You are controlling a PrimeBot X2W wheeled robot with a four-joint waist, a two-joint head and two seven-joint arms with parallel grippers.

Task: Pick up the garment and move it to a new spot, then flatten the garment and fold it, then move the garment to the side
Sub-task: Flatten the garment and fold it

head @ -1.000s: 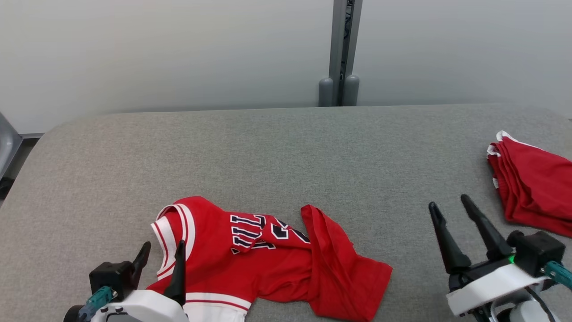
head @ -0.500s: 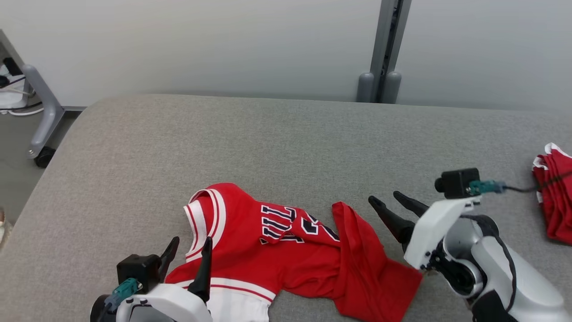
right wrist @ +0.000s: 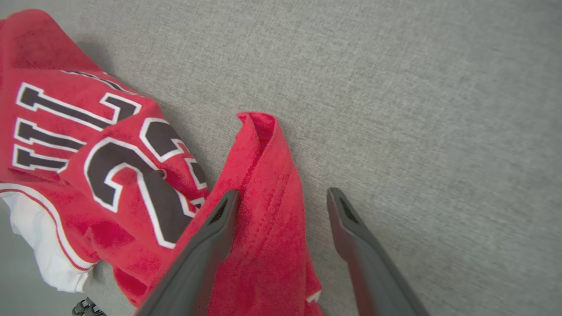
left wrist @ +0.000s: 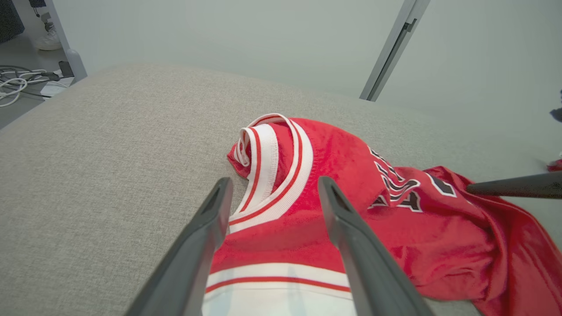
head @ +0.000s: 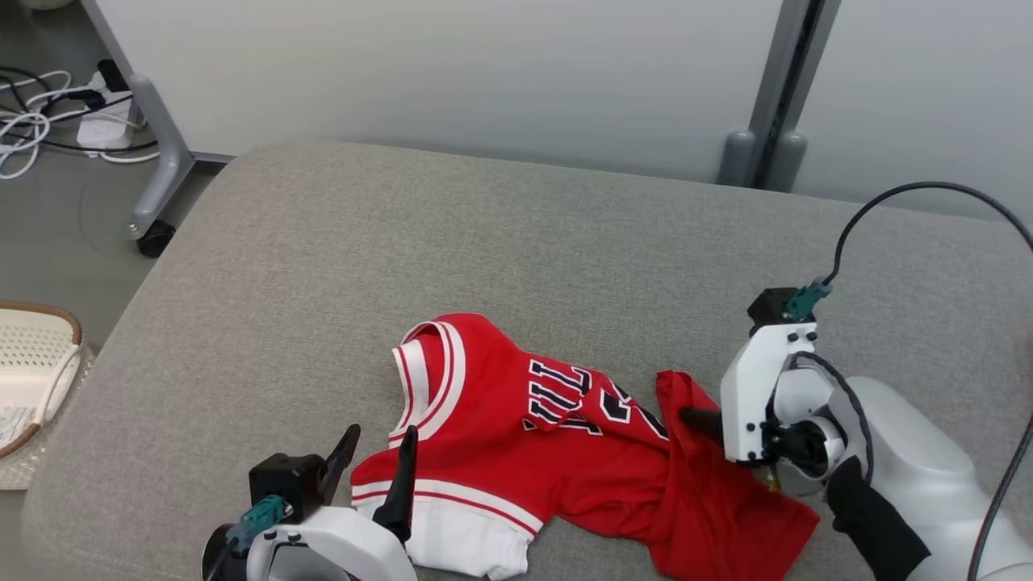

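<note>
A crumpled red jersey (head: 516,436) lies along the near edge of the gray desk (head: 500,234), its white-and-red trimmed neckline turned toward the desk's left end and its right side bunched into a raised fold. Black, white-edged lettering and numerals show across the creased middle (partly tucked under a wrinkle).

The left end effector (left wrist: 273,181) is at the near edge by the neckline, fingers spread wide and holding nothing; in the wrist view the striped trim shows between them. The right end effector (right wrist: 283,193), jaws also wide and empty, points down at the jersey's right fold, one finger over the red cloth and the other over bare desk, straddling the fold's edge. Whether the fingers touch the cloth cannot be told.

A black cable (head: 912,190) loops up from the right wrist camera. Off the desk's left end, a pale woven basket (head: 32,339) sits on the floor, with loose cords (head: 32,129) and a gray wheeled leg (head: 157,169) beyond the far left corner. A gray post (head: 767,121) rises against the wall behind the far edge.
</note>
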